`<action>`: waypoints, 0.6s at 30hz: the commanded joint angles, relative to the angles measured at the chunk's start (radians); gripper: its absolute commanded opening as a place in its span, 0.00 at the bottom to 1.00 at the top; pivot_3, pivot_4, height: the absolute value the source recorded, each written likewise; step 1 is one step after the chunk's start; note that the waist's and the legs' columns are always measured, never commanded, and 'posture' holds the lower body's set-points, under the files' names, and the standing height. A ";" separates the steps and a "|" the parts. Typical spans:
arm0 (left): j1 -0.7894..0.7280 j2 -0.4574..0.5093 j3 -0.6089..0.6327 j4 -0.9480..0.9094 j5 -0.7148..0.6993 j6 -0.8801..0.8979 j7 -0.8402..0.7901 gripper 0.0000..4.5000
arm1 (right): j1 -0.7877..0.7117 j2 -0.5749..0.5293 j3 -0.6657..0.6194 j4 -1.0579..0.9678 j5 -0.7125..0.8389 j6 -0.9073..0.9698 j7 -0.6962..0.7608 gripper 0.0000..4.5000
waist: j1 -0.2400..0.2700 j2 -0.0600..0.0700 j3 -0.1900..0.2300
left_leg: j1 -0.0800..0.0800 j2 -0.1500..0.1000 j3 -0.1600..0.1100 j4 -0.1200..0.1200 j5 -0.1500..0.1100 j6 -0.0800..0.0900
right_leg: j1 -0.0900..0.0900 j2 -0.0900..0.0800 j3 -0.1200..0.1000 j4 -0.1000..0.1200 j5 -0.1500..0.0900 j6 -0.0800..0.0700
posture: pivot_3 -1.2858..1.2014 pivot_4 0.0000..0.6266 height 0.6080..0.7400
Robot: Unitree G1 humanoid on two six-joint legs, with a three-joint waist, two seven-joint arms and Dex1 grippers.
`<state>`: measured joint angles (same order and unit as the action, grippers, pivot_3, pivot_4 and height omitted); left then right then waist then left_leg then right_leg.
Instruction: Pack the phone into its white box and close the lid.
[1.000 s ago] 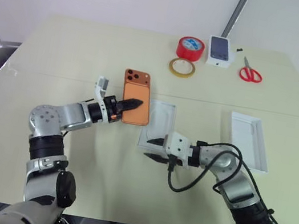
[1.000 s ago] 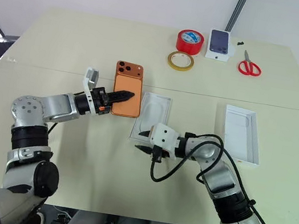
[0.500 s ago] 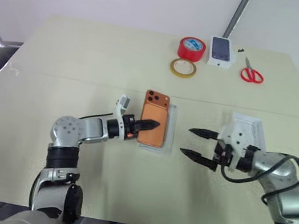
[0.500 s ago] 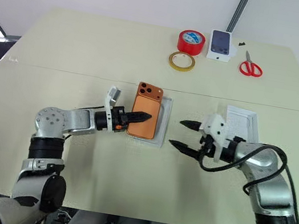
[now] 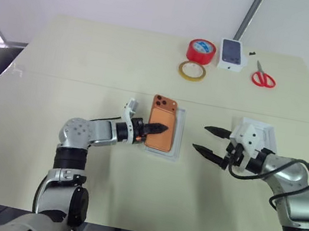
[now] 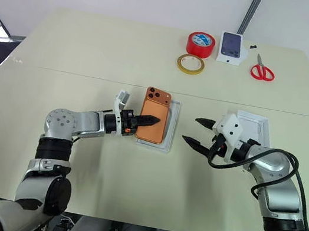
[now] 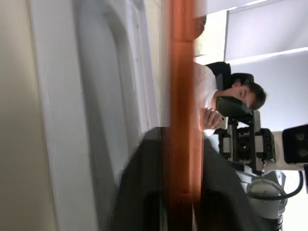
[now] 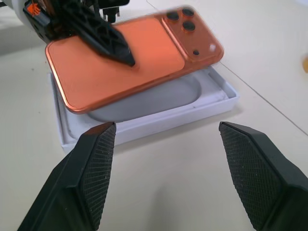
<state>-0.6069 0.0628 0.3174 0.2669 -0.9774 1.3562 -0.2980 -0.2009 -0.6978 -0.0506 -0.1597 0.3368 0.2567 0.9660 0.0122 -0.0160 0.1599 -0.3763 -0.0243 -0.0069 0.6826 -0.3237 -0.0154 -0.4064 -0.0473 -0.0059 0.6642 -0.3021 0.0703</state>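
Observation:
My left gripper (image 5: 164, 130) is shut on the orange phone (image 5: 165, 116), with one black finger lying across its back. It holds the phone just above the white box (image 5: 178, 139). In the right wrist view the phone (image 8: 144, 53) hovers slightly tilted over the box (image 8: 144, 122), its camera end farther away. My right gripper (image 5: 200, 137) stands open and empty a little to the right of the box, pointing at it. The white lid (image 5: 262, 131) lies behind that hand, partly hidden by it.
At the table's far side are a red tape roll (image 5: 200, 50), a yellowish tape ring (image 5: 192, 70), a small white box printed with a dark phone (image 5: 233, 51) and red scissors (image 5: 264, 80). A seated person (image 7: 236, 98) shows in the left wrist view.
My left gripper has carried the phone to the right, over the white box. My right gripper has drawn away from the box's front to the right, near the lid.

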 commanded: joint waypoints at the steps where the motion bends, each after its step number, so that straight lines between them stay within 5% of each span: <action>1: -0.021 0.002 -0.038 -0.029 0.015 -0.012 -0.031 0.63 | -0.020 0.012 -0.001 -0.004 -0.001 -0.027 -0.006 0.80 | 0.000 0.000 0.000 | 0.000 0.000 0.000 0.000 0.000 0.000 | 0.000 0.000 0.000 0.000 0.000 0.000 | 0.52 0.24 1.00; 4: -0.017 0.016 -0.048 -0.052 0.011 0.004 -0.040 0.98 | -0.022 0.020 0.005 0.004 -0.006 -0.037 -0.009 0.80 | -0.002 0.000 0.000 | 0.001 0.000 0.000 0.000 0.000 0.000 | 0.002 0.000 0.000 0.000 0.000 0.000 | 0.52 0.24 1.00; 18: -0.063 0.073 -0.065 -0.178 -0.004 0.040 -0.028 0.99 | -0.046 0.047 0.044 0.044 -0.028 -0.075 -0.016 0.80 | -0.004 0.000 0.000 | 0.001 0.000 0.000 0.000 0.001 -0.001 | 0.001 0.000 0.000 0.000 0.000 0.000 | 0.52 0.24 1.00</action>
<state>-0.6414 0.1378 0.2342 0.1248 -0.9508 1.3871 -0.3218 -0.2270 -0.6538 -0.0051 -0.1029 0.3128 0.2022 0.9512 0.0087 -0.0156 0.1597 -0.3751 -0.0239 -0.0069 0.6827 -0.3233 -0.0162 -0.4052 -0.0469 -0.0059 0.6647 -0.3021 0.0703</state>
